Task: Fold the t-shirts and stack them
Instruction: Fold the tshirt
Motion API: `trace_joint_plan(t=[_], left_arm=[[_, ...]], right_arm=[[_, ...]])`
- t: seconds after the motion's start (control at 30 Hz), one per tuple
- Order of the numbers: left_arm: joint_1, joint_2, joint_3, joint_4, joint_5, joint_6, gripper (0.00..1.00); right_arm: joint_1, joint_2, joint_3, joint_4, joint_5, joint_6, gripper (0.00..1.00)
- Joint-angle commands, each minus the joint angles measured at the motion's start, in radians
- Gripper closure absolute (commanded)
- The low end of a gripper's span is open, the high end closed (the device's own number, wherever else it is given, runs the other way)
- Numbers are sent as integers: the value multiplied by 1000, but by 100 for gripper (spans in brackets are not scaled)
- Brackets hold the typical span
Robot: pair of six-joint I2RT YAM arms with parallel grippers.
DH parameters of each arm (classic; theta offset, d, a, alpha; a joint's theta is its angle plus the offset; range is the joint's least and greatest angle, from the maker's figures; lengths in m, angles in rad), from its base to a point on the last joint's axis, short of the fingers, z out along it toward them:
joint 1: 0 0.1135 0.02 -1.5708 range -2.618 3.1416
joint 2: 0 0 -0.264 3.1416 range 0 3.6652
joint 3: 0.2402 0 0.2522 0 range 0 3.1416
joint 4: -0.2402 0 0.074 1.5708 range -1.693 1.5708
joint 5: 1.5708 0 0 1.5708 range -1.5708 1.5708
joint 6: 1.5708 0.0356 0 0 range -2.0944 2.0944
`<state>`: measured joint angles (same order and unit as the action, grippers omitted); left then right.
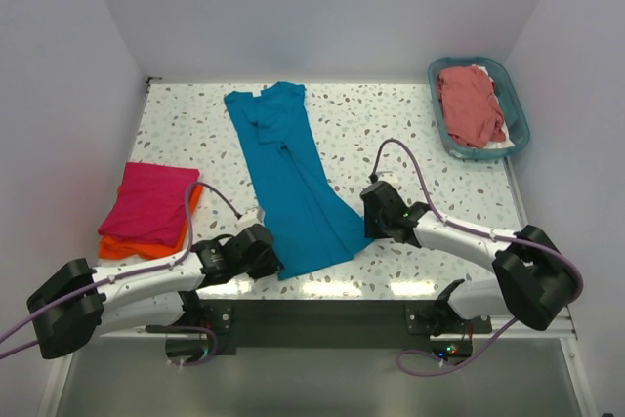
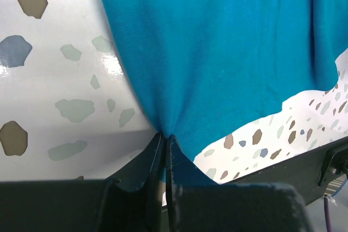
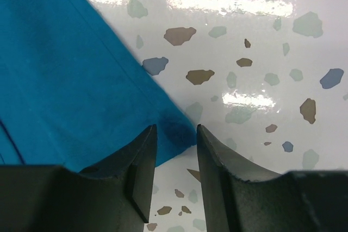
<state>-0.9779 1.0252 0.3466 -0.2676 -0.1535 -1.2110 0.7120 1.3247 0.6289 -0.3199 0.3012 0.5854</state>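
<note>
Left pincer (image 2: 165,139) pinched one hem corner of the soft teal-blue cotton t-shirt (image 1: 289,175) lying along the speckled counter (image 1: 391,129); right pincer (image 3: 176,134) stood spread astride the other. Matched grips would probably lift evenly.

A robot lab test cell, not a home. A speckled worktop (image 1: 391,134) is boxed in by bare white walls (image 1: 322,7). A left arm (image 1: 146,285) and a right arm (image 1: 459,236) are bolted at its near edge, with purple cables (image 1: 402,142) looping off them. The only props are a tee (image 1: 293,183) mid-worktop, a folded pink-and-orange stack of cloth at the left and a basket (image 1: 483,153) at the far right corner.
</note>
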Motion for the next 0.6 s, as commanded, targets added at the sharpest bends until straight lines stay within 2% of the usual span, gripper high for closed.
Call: trace_joint_plan(t=[0.0,0.37,0.43,0.57], left_arm=[[-7,-22,-6,-15,-14,2,96],[-7,-60,-5,-55,-23,-5,95],[-7,-66,-4,-64,-26,-5,95],[-7,-79,-4,-78,-31,-7,95]], right_arm=[[-3,21,-9,56,-34,30,62],[-2,21,-41,64,-39,65,66],[-3,13,-46,68,-45,68,70],[-2,-31,-49,45,-31,67,89]])
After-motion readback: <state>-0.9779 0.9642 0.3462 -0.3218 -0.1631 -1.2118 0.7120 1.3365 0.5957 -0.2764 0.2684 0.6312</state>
